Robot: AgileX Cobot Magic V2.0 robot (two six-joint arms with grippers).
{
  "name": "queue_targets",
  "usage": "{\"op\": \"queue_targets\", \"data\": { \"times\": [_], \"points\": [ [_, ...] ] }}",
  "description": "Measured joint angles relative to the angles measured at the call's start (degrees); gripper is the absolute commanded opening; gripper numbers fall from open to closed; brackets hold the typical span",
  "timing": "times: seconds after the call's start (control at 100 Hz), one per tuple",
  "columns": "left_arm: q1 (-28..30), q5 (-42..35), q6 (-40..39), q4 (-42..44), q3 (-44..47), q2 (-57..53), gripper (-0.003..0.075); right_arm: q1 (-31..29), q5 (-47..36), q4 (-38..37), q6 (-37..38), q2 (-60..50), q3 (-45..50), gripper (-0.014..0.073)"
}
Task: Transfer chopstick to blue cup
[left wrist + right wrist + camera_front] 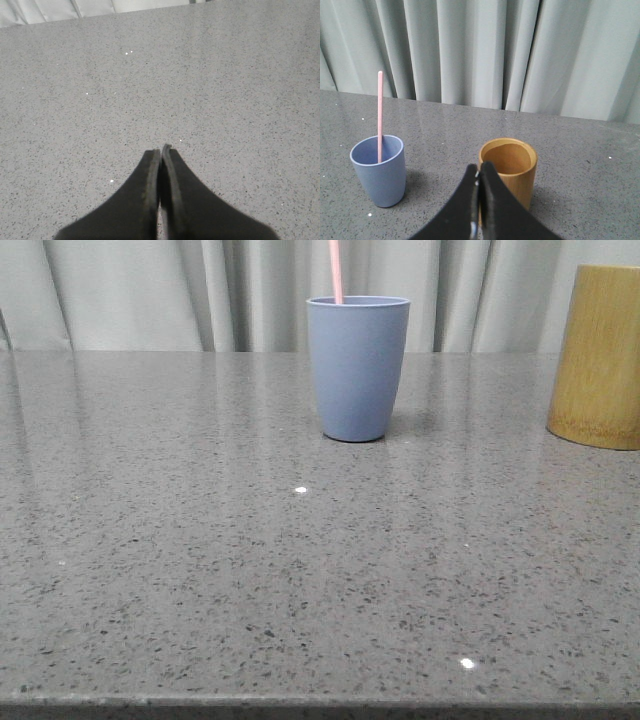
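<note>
While both grippers, left gripper (161,150) and right gripper (479,170), sit pressed together empty, your chopstick (380,115) stands in the blue cup (357,368); light, stiff, slick, pinch it mid-shaft.

A staged test bench, probably in a laboratory, is suggested rather than a lived-in room. A grey speckled stone-look table (200,570) is backed by a plain pale curtain (470,50) hung in even folds. Two cups, one blue (357,368) and one bamboo (598,358), are set well apart.
</note>
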Motion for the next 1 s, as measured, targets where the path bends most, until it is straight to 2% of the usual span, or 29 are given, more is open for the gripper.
{"op": "queue_targets", "data": {
  "times": [1.0],
  "points": [
    [0.0, 0.0, 0.0, 1.0, 0.6, -1.7, -0.0019, 0.0, 0.0, 0.0, 0.0, -2.4, 1.5, -0.0062]
  ]
}}
